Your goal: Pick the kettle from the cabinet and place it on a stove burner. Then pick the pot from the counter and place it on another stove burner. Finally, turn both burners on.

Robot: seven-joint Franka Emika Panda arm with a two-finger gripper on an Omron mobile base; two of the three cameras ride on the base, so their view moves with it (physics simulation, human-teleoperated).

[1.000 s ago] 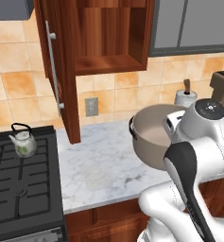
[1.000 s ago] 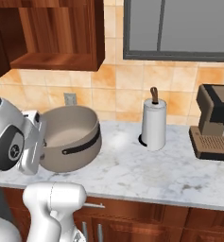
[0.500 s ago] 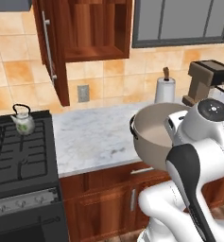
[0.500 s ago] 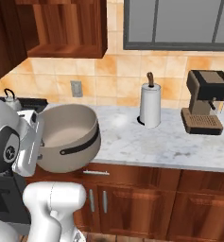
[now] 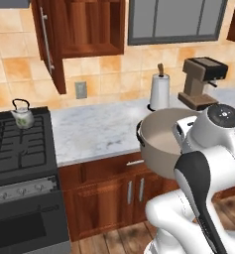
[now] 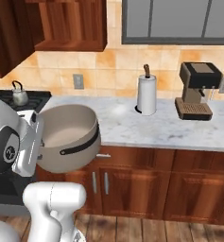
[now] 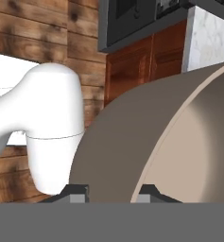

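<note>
Pot (image 7: 132, 142) rim between fingers (image 7: 78, 193)

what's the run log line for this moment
kettle: on stove burner | pot: held in tool, off counter | burners: pot unplaced

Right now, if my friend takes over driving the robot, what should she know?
Tool: shut on the pot's rim, holding it tilted in the air in front of the counter.
Kettle: already on a back burner of the stove.
Cabinet: door open.
Done: kettle placed, pot picked up.
Left: set the pot on another burner, then turn both burners on.
</note>
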